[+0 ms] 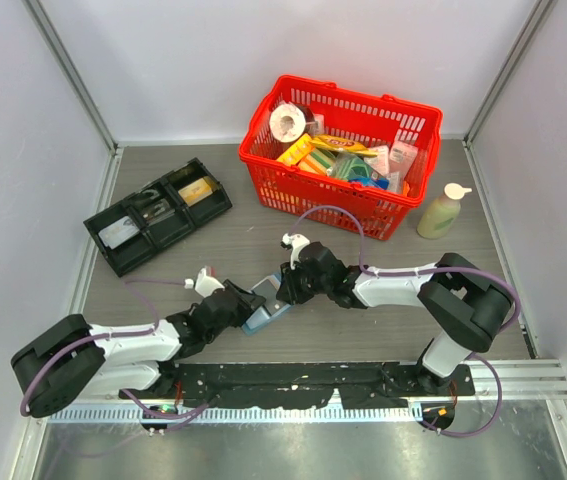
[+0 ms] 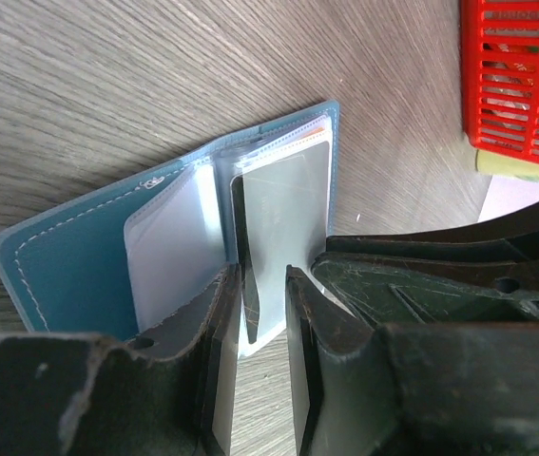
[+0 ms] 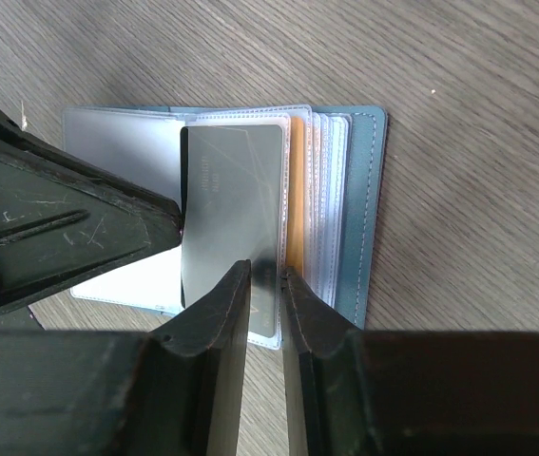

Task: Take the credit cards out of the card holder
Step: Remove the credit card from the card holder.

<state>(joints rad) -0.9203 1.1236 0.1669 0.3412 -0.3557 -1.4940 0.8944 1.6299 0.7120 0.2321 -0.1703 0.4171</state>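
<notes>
Robot lab test cell: white panels (image 1: 293,60) in aluminium framing (image 1: 73,75) wall off a wood-grain tabletop (image 1: 223,250); left arm (image 1: 123,345) and right arm (image 1: 403,285) bolted at the near rail (image 1: 523,375).

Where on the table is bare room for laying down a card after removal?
Bare wood between the black tray and the red basket, and in front of the tray. Crowded at the card holder, between left gripper and right gripper.

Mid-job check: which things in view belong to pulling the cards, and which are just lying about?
In the job: card holder, lying open; silvery-grey card; orange card, only its edge showing; left tool; right tool.

Lying about: red basket of goods; black tray; cream bottle.
</notes>
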